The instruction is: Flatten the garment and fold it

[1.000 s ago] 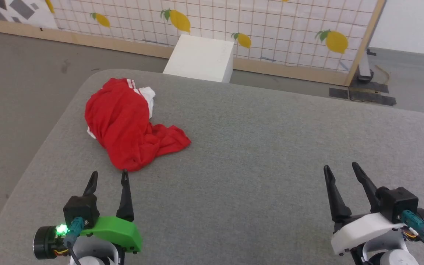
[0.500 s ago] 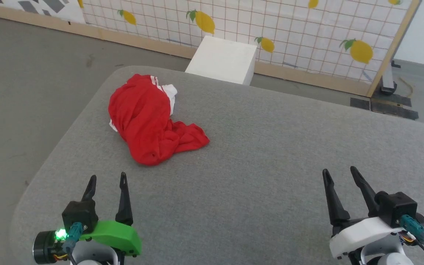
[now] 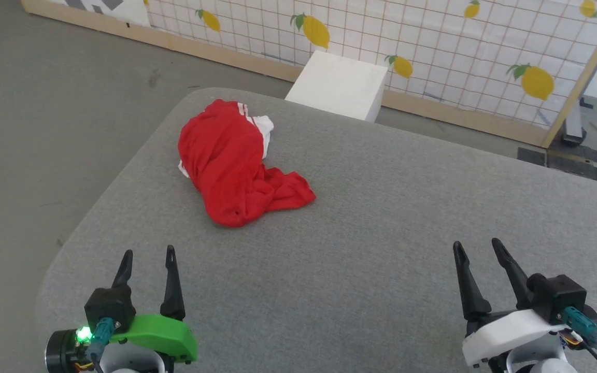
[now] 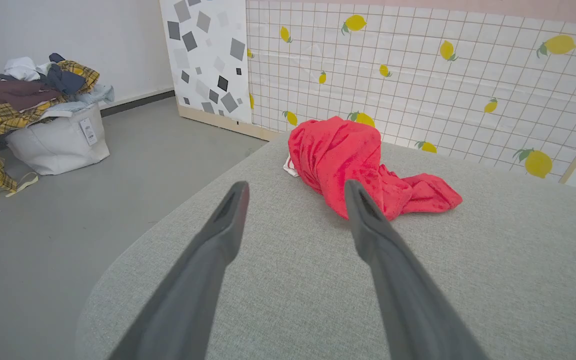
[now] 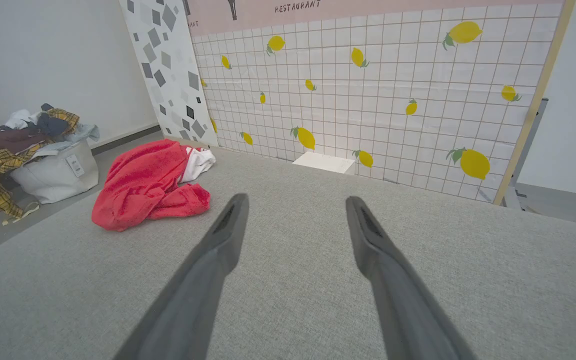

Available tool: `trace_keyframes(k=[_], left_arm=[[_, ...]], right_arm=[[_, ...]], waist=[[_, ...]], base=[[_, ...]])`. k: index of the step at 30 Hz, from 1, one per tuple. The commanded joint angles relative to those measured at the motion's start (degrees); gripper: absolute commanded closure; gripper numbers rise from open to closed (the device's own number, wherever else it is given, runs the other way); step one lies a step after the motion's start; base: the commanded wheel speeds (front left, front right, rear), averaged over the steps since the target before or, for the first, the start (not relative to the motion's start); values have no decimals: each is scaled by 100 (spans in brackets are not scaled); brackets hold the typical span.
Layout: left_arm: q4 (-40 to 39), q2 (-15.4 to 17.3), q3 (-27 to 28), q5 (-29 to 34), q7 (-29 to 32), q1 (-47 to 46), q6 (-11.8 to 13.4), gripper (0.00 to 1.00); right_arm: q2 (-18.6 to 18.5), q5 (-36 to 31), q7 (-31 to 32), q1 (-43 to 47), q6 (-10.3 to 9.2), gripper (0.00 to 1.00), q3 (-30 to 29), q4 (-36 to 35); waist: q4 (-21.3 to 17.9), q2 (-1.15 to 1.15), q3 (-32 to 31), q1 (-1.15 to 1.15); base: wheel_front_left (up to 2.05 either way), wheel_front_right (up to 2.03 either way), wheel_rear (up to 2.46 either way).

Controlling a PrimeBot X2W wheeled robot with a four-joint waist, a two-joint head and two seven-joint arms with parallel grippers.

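Swinging head cam left, I centre the shirt point(image 3: 236, 160), bunched on desk point(image 3: 360, 248); left gripper point(image 3: 148, 250) & right gripper point(image 3: 475, 242) released, task unstarted.

Red garment point(image 3: 236, 163) — crumpled heap, white sleeve showing — near table's far-left corner

The garment point(image 3: 236, 160) is bright red, with a white sleeve and red-and-white striped trim. The tabletop point(image 3: 381, 248) is a plain light grey weave. My left claw point(image 3: 148, 250) has black fingers on a vivid green mount, and my right claw point(image 3: 476, 243) has black fingers on a white one. The backdrop point(image 3: 449, 36) is white with a thin brownish grid, scattered with yellow lemons and green leaves. The box point(image 3: 340, 83) is white and the floor point(image 3: 44, 103) dull grey. The laundry bag point(image 4: 58, 145) is off-white, heaped with yellow plaid, maroon and navy clothes.
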Motion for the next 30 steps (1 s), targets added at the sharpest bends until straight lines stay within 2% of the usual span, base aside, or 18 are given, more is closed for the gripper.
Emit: trace_keyframes(k=[1, 30], left_arm=[[25, -22, 17, -69, -62, 81, 37, 0], [271, -29, -11, -323, -407, 86, 104, 0]], right_arm=[[3, 72, -77, 58, -6, 0, 7, 40], [4, 235, -423, 91, -8, 0, 79, 325]], waist=[[61, 0, 5, 0], [751, 0, 71, 0]], base=[[0, 0, 0], [0, 0, 0]])
